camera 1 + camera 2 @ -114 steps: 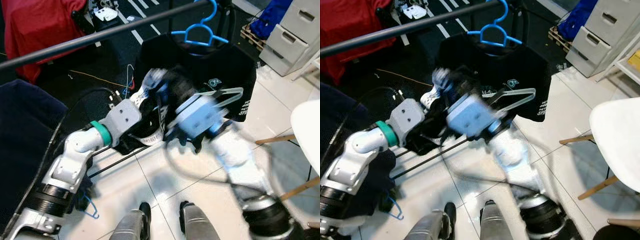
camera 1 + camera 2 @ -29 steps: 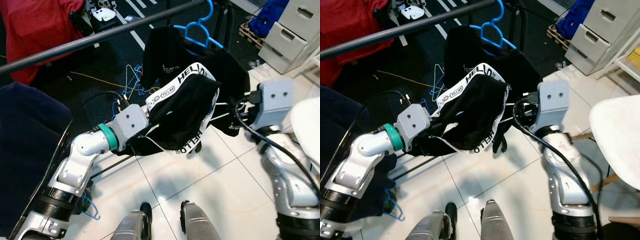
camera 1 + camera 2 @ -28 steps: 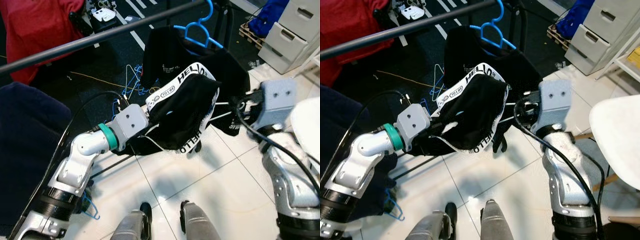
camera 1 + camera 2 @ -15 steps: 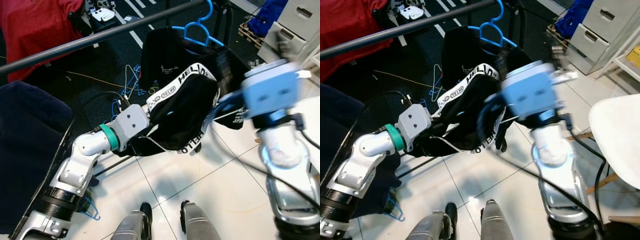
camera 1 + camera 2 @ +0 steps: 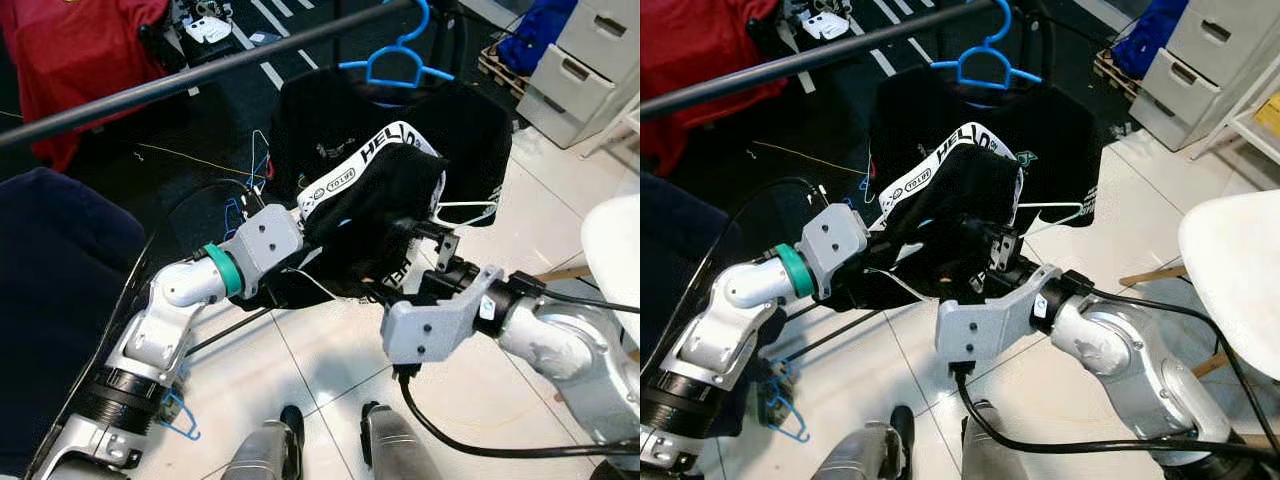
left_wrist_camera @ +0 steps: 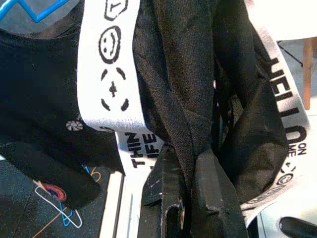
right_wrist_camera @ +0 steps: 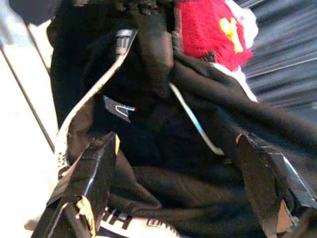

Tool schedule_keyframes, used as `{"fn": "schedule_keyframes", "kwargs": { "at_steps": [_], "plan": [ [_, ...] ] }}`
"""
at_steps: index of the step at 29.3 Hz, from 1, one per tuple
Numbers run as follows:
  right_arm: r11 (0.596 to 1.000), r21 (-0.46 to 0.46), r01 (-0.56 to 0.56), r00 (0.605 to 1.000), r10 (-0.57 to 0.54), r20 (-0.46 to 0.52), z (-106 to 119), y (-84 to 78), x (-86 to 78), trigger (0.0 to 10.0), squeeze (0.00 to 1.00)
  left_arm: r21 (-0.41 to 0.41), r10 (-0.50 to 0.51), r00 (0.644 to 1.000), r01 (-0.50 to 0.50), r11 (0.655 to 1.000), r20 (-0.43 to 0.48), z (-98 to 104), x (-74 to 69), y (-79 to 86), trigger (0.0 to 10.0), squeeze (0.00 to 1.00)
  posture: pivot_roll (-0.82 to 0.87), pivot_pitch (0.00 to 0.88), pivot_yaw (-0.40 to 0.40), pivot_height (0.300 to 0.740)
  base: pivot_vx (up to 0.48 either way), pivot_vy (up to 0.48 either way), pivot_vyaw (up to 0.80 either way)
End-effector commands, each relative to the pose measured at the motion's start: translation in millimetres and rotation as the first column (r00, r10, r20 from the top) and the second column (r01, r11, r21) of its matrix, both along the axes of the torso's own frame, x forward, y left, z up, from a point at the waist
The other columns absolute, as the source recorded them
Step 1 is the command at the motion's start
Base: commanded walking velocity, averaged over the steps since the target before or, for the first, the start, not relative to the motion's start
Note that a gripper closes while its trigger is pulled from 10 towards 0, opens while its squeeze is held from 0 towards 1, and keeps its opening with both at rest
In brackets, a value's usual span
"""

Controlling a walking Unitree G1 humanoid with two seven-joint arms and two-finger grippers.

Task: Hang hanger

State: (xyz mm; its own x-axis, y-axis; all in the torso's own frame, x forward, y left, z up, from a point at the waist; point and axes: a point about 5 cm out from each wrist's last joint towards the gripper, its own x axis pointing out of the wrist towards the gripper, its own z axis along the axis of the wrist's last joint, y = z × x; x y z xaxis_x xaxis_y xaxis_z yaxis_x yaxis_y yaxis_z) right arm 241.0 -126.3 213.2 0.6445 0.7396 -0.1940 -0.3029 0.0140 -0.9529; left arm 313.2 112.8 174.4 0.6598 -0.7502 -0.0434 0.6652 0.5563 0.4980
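Nearest you, the right gripper (image 5: 985,262) sits spread wide at the underside of the black garment (image 5: 385,205), likely placed to reach the white hanger (image 5: 470,209) poking from its right edge. Your left gripper (image 6: 190,183) pinches a fold of that garment tight, holding it up off the floor. Beyond, a blue hanger (image 5: 395,60) with a black shirt already hangs on the rail (image 5: 200,75).

Item count, rail area
Showing: two grippers, left gripper (image 6: 185,208) and right gripper (image 7: 173,198); several blue hangers (image 5: 395,65); two white hangers (image 5: 465,208); one rail (image 5: 200,75); one drawer unit (image 5: 585,65).
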Motion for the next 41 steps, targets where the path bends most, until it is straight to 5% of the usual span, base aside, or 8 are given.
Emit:
{"fn": "schedule_keyframes", "kwargs": {
  "at_steps": [1, 8, 18, 19, 20, 41],
  "plan": [
    [0.999, -0.028, -0.037, 0.999, 0.038, 0.026, -0.8, 4.8, -1.4, 10.0, 0.00, 0.001, -0.013, 1.000, 0.013, 1.000, -0.004, -2.6, -0.6, -1.9, 10.0, 0.00, -0.30, 0.151, 0.129, 0.740, 0.000, 0.000, 0.00],
    [0.999, -0.034, 0.000, 0.984, 0.006, 0.177, 13.5, 6.2, 22.0, 10.0, 0.00, -0.001, -0.020, 1.000, 0.020, 1.000, -0.003, -2.1, -0.2, -3.3, 10.0, 0.00, -0.29, 0.149, 0.131, 0.740, 0.000, 0.000, 0.00],
    [0.996, -0.054, 0.078, 0.983, -0.067, 0.173, 2.7, 1.1, 37.1, 9.9, 0.00, -0.005, -0.018, 1.000, 0.018, 1.000, 0.000, -1.3, -0.2, -3.7, 10.0, 0.00, -0.29, 0.152, 0.131, 0.740, 0.000, 0.000, 0.00],
    [0.995, -0.055, 0.081, 0.982, -0.070, 0.174, 1.4, 1.3, 38.7, 2.9, 0.00, -0.006, -0.019, 1.000, 0.019, 1.000, 0.000, -1.2, -0.2, -3.9, 10.0, 0.00, -0.29, 0.152, 0.130, 0.740, 0.000, 0.000, 0.00],
    [0.996, -0.047, 0.073, 0.981, -0.063, 0.184, 1.3, 2.4, 40.8, 0.0, 0.00, -0.006, -0.021, 1.000, 0.021, 1.000, 0.000, -1.1, 0.1, -4.2, 10.0, 0.00, -0.29, 0.152, 0.130, 0.740, 0.000, 0.000, 0.00],
    [0.996, 0.082, -0.016, 0.949, -0.011, 0.314, 30.4, 14.6, 39.6, 0.0, 0.00, -0.007, -0.030, 1.000, 0.030, 1.000, -0.004, -1.8, -0.6, -6.5, 10.0, 0.00, -0.29, 0.154, 0.134, 0.740, 0.000, 0.000, 0.00]
  ]
}}
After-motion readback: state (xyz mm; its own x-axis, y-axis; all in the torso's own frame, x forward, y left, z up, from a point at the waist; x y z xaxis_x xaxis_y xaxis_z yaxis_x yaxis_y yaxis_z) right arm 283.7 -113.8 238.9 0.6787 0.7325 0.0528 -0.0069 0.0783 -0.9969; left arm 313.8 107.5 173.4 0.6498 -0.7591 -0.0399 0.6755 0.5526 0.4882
